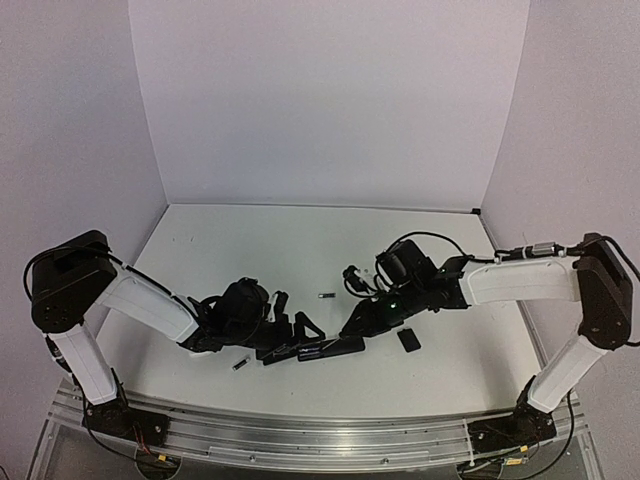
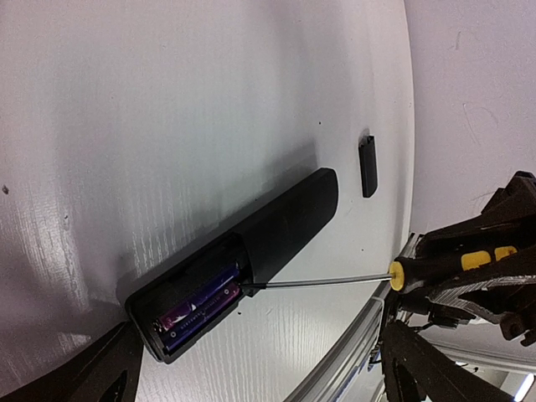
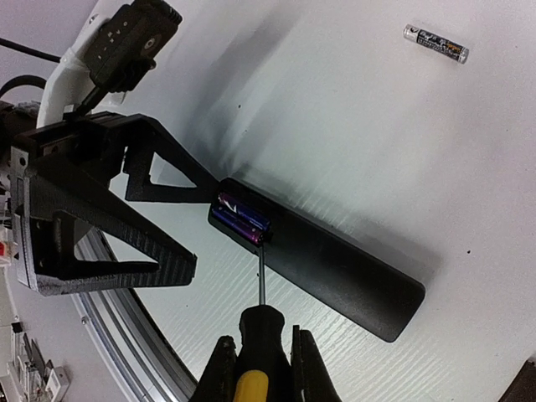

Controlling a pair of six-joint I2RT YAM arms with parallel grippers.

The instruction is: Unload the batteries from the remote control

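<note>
Seen from above, the left gripper point(image 1: 298, 335) is spread wide around the battery end of the black remote point(image 1: 335, 347) on the white table point(image 1: 250, 250), with the right gripper point(image 1: 358, 320) reaching in from opposite. The left wrist view shows two purple batteries point(image 2: 197, 308) in the open compartment, with the screwdriver point(image 2: 435, 268) tip at its inner edge. In the right wrist view the right gripper clamps the screwdriver handle and a loose battery point(image 3: 435, 43) lies well apart. Gently levering under one cell's end should work best.

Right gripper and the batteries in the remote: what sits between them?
The screwdriver: the right gripper clamps its handle and its thin shaft reaches the batteries in the remote, plain in the right wrist view.
</note>
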